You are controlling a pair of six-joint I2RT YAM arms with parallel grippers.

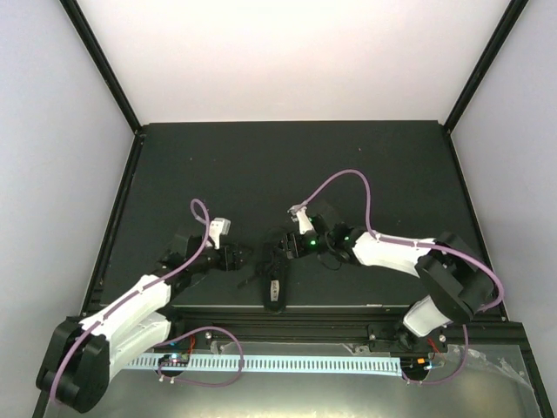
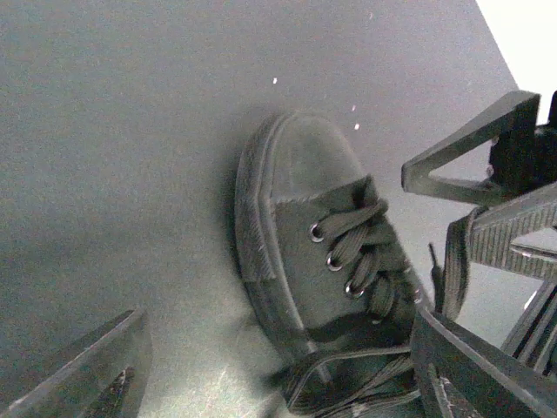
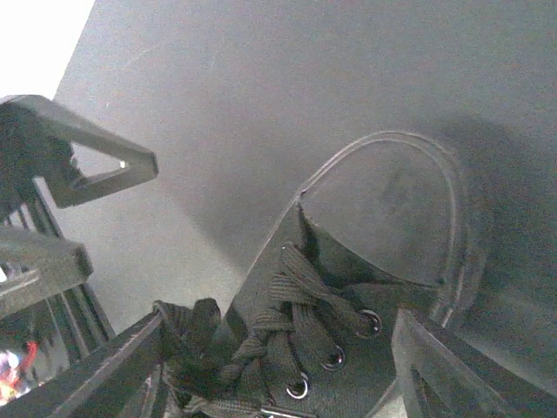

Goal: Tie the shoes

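The small black shoe (image 1: 274, 280) lies on the black mat between both grippers, with its pale patch toward the near edge. In the left wrist view its toe (image 2: 300, 170) points away, its laces (image 2: 361, 248) cross through metal eyelets, and loose lace lies bunched at the bottom. My left gripper (image 1: 242, 259) is open, its fingers (image 2: 87, 374) wide apart by the shoe's laced part. My right gripper (image 1: 289, 246) is open over the laced part (image 3: 313, 305), with a clump of lace (image 3: 183, 326) by its left finger (image 3: 96, 374). Neither gripper pinches a lace.
Each wrist view shows the other gripper's fingers close by (image 2: 474, 144) (image 3: 87, 157). The black mat (image 1: 287, 165) is bounded by white walls. A metal rail with a white cable strip (image 1: 287, 361) runs along the near edge. Purple cables (image 1: 348, 178) arc over the arms.
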